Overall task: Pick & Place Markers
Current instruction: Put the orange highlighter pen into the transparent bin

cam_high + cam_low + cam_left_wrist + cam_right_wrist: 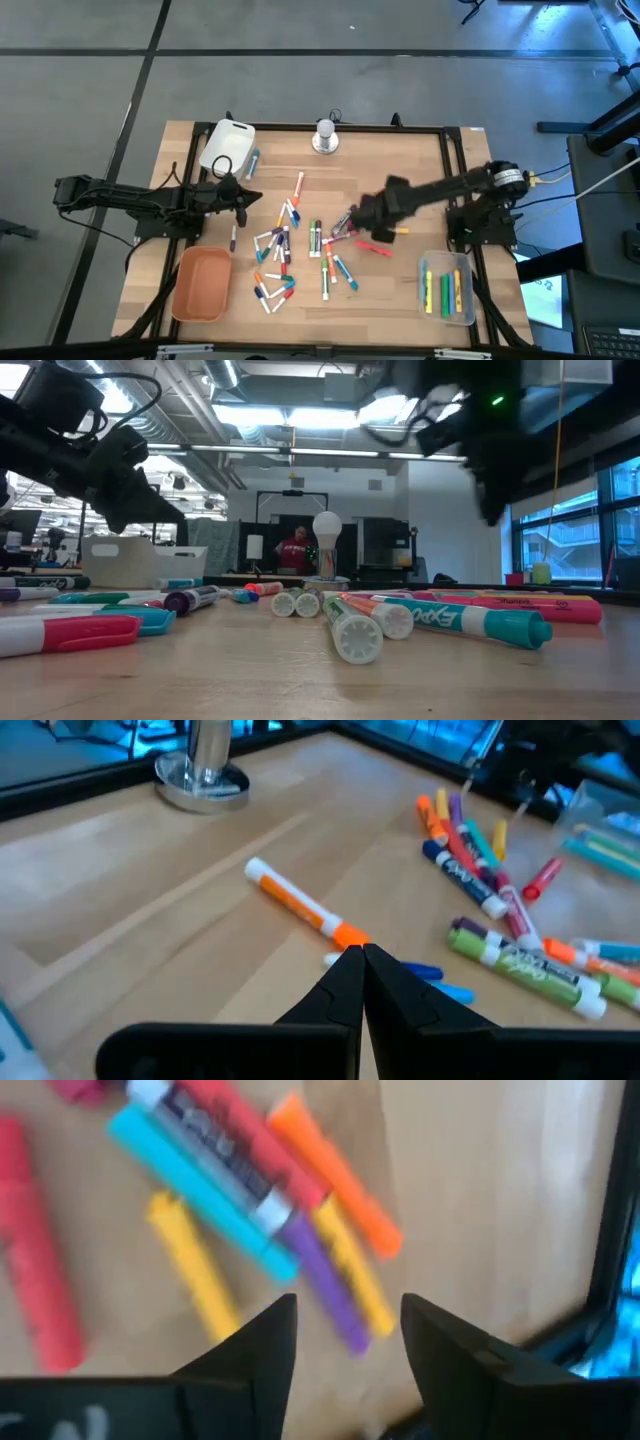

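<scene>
Thin cylindrical markers strewn on pale wood-grain table. Right gripper fingers spread above them; left gripper fingers pressed together, empty. Clear tray nearby.

multicoloured markers, orange tray

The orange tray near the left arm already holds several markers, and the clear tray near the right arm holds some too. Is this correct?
Not quite. The high view shows the orange tray with nothing in it. The clear tray near the right arm does hold several markers, as you said.
</scene>
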Controlling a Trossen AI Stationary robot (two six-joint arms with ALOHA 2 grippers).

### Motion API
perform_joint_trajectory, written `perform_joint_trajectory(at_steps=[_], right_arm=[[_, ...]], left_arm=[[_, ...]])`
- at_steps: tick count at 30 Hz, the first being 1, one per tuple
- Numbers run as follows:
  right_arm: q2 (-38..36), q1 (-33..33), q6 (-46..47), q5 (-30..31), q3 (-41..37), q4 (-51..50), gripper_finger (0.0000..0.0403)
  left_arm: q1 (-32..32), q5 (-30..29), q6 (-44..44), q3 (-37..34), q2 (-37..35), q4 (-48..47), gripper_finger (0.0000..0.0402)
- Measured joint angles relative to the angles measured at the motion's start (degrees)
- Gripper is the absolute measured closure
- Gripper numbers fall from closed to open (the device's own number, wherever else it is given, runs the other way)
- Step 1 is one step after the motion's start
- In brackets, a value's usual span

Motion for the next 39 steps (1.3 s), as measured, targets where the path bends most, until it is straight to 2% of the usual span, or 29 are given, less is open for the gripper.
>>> perform_joint_trajectory(at_steps=[5, 10, 13, 18, 25, 39], right_arm=[[0.0, -8.28, -20.1, -0.1, -0.32, 9.79, 0.024], [0.82, -14.04, -30.48, -6.68, -0.37, 10.83, 0.0273], [1.64, -16.31, -32.64, -10.55, -0.42, 8.5, 0.0292], [3.46, -17.97, -33.44, -11.0, -0.42, 7.65, 0.0306], [7.0, -18.21, -33.85, -11.0, -0.44, 9.62, 0.0293], [13.17, -18.19, -37.34, -14.22, -0.42, 14.54, 0.0281]], left_arm=[[0.0, -0.48, 0.94, 0.0, 0.11, -0.09, 0.0395], [0.0, -2.19, 1.2, 0.0, 0.37, -0.84, 0.0395], [0.0, -2.37, 1.25, 0.0, 0.71, -0.93, 0.0395], [0.0, -5.37, 1.75, 0.0, 1.18, -0.94, 0.0395], [0.0, -10.2, 4.2, 0.0, 1.94, -0.92, 0.0395], [0.0, -10.56, 5.64, 0.0, 3.89, -0.97, 0.0395]])
